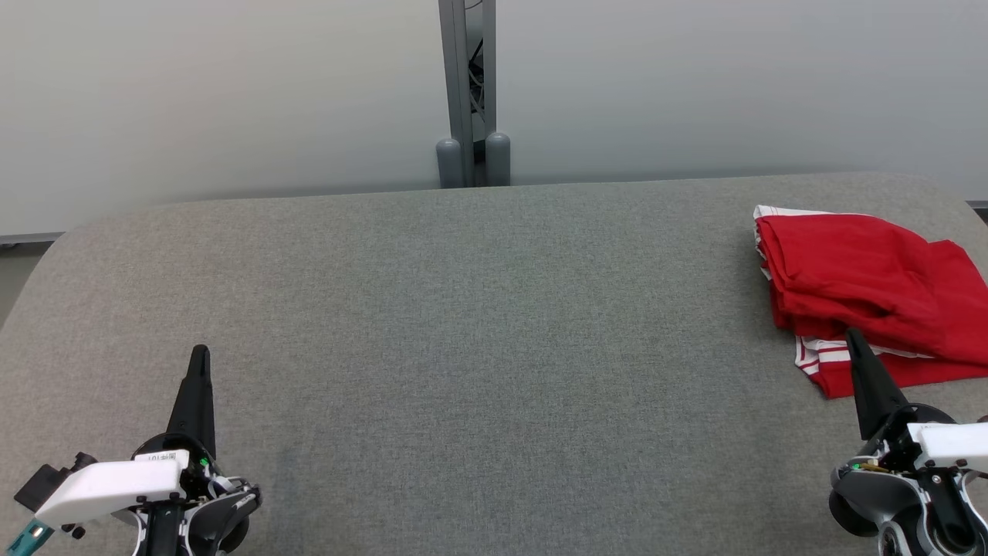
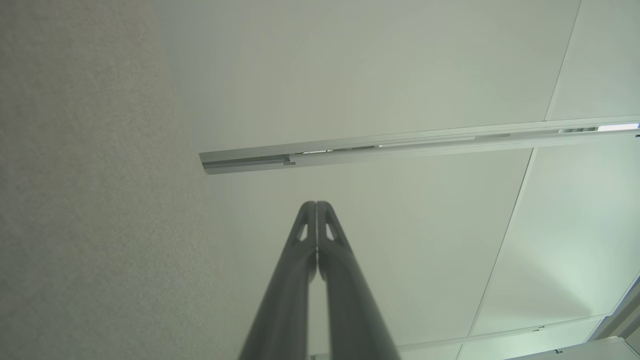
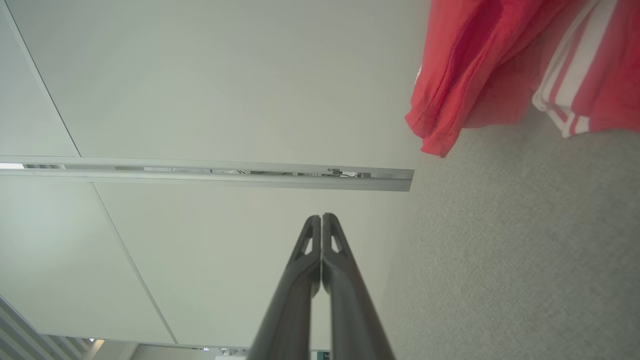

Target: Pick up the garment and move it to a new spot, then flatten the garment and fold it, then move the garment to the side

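Right now my left tool (image 1: 199,351) sits low at the near left of the grey, felt-like tabletop (image 1: 478,309), its two slim dark fingers (image 2: 297,270) pressed tip to tip with nothing between them. My right tool (image 1: 852,333) is likewise pinched together and empty, just beside the garment (image 1: 857,270). That soft red cloth, with white-striped trim, lies folded in a rumpled, roughly square heap at the far right of the tabletop. Smooth pale wall panels (image 1: 231,93) stand behind.
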{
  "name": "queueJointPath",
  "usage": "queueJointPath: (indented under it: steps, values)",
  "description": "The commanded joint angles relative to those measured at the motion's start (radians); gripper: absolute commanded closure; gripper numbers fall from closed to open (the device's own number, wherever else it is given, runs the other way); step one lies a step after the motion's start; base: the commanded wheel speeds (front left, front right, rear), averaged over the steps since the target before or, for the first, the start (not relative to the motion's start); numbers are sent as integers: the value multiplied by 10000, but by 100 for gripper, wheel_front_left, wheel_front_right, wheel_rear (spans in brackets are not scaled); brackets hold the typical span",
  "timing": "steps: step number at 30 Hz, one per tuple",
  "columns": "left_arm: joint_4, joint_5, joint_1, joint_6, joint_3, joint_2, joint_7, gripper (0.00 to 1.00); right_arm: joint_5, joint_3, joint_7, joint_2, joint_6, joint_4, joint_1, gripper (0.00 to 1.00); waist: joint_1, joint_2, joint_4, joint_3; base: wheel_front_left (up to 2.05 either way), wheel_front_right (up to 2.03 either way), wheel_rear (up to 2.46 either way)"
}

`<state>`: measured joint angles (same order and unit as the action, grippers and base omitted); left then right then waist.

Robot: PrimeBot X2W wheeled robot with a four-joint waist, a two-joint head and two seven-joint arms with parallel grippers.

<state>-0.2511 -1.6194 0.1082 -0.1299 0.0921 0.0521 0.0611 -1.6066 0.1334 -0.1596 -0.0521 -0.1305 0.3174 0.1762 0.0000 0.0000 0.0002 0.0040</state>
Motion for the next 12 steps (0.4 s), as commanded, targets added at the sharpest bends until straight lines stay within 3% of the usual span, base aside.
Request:
queueJointPath:
  steps: [1,12]
  values:
    - [-9,48,159,-45,48,29,30,100,55,41,-69,-28,-4,27,99,100,0,0,0,0,0,0,0]
    - [-9,57,159,-45,53,25,38,100,64,48,-79,-23,-4,26,101,100,0,0,0,0,0,0,0]
